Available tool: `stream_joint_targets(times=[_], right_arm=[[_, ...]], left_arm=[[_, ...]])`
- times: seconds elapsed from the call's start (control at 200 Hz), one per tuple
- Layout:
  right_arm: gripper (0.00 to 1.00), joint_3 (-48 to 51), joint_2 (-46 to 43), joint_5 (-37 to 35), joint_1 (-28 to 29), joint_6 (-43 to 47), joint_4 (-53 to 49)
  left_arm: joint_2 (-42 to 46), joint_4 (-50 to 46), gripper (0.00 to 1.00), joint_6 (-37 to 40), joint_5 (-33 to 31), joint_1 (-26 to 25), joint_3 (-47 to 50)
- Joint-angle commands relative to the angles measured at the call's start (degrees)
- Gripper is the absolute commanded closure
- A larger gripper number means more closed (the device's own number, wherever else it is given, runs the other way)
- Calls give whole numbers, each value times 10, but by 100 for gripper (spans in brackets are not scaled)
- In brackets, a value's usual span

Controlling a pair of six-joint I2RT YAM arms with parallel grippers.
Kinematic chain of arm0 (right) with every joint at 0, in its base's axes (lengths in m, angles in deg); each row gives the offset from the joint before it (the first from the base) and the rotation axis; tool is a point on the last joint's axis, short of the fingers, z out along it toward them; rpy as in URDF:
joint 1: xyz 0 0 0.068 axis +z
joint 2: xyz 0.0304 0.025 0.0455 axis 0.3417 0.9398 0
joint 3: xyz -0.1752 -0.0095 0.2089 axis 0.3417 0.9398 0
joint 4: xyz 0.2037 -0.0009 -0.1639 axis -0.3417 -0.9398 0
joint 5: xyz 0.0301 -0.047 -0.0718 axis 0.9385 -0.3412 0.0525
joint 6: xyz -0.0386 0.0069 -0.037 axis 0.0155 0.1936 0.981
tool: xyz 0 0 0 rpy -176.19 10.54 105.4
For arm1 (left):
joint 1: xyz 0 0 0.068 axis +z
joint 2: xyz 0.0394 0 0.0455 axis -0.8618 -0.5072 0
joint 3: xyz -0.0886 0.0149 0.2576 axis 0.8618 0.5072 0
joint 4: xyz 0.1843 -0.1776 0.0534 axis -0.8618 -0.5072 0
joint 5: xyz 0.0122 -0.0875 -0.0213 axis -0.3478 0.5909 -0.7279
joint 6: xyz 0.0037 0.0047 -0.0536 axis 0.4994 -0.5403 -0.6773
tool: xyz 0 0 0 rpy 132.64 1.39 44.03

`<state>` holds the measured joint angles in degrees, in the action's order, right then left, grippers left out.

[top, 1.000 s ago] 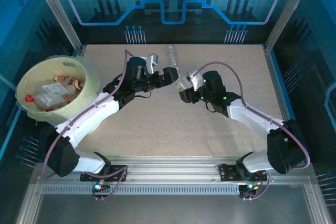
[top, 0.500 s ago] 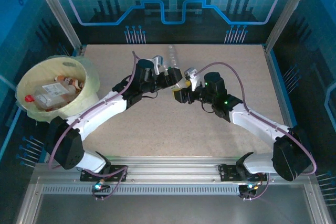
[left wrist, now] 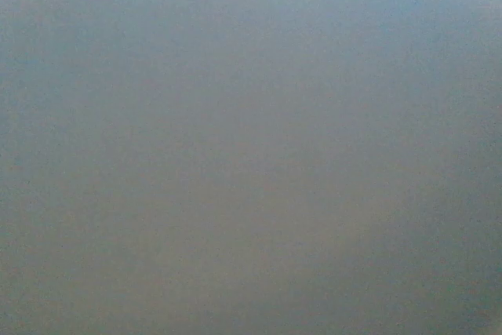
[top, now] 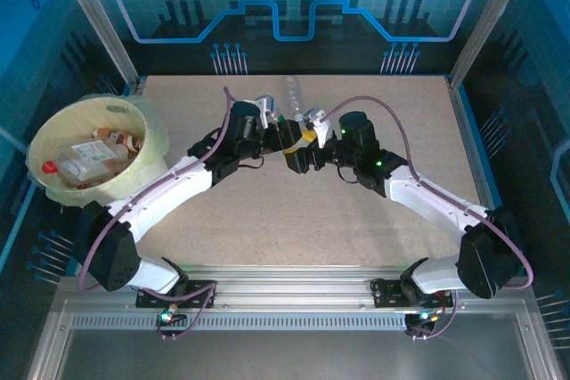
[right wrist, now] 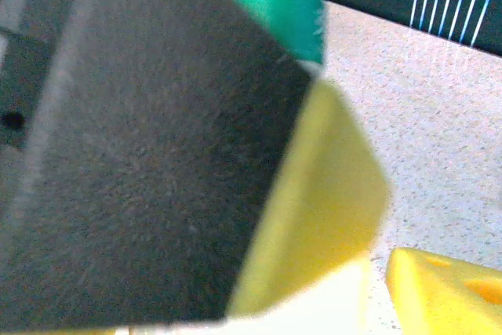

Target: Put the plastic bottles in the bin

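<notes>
Mid-table, my left gripper [top: 283, 129] and right gripper [top: 303, 142] meet tip to tip. A plastic bottle with a green label [right wrist: 282, 5] sits between them, mostly hidden from above. The left gripper's dark finger crosses the right wrist view against this bottle, and its jaws look closed on it. My right gripper's jaws stand apart, with one yellow fingertip [right wrist: 439, 288] far to the right. The left wrist view is a grey blur from something close to the lens. Another clear bottle [top: 291, 91] lies behind the grippers. The cream bin [top: 153, 126] stands far left with several bottles [top: 89, 157] inside.
The bin's bag-lined rim hangs over the table's left edge, beside the left arm's elbow. Metal frame posts rise at the back corners. Bare tabletop [top: 294, 220] stretches in front of the grippers and to the right.
The left gripper stayed beside the right gripper and its fingers closed in. The right gripper shifted left toward it and its jaws spread apart.
</notes>
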<state>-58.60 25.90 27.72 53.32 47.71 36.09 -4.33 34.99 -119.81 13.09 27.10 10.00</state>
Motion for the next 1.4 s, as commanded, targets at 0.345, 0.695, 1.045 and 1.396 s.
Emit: stream_joint_targets(times=[0.345, 0.695, 1.045, 1.396], right_arm=[[0, -70, 121, -151, -49, -74, -55], [0, -274, 320, -216, -57, -79, -186], [0, -574, 547, -281, -54, -120, -347], [10, -879, 752, -324, -55, -153, -549]], left_arm=[[148, -192, 45, 124, -154, 112, -87], [178, -333, 43, 269, -333, 159, -227], [139, -375, 42, 336, -402, 311, -286], [48, -479, 17, 284, -321, 433, -326]])
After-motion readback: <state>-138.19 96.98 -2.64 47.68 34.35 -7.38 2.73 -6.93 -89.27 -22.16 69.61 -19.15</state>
